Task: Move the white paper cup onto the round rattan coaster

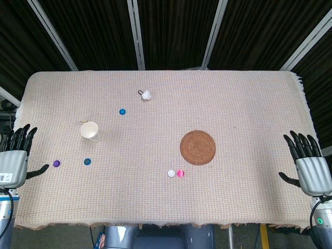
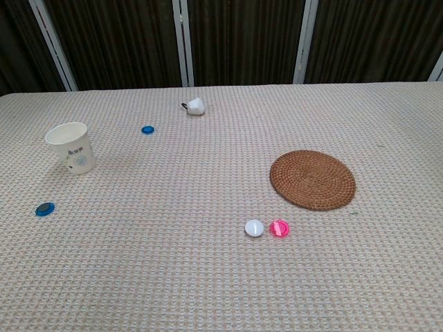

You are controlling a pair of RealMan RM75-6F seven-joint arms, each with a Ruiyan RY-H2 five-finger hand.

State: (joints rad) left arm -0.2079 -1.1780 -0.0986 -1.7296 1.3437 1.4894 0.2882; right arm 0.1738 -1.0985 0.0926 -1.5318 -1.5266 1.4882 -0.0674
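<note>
The coaster lies on the table, right of centre. The cup stands upright, well to the coaster's left. Two small caps lie side by side, just in front of the coaster. A small fluffy ball sits behind and left of the coaster, near the far edge.

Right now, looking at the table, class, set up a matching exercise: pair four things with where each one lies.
Things:
1. white paper cup
2. round rattan coaster
3. pink cap
4. white fluffy ball

Places:
A. beside the white cap
B. far side, nearest the curtains
C. left part of the table, upright
D. right of centre, nothing on it

Pairs: 1-C, 2-D, 3-A, 4-B
</note>
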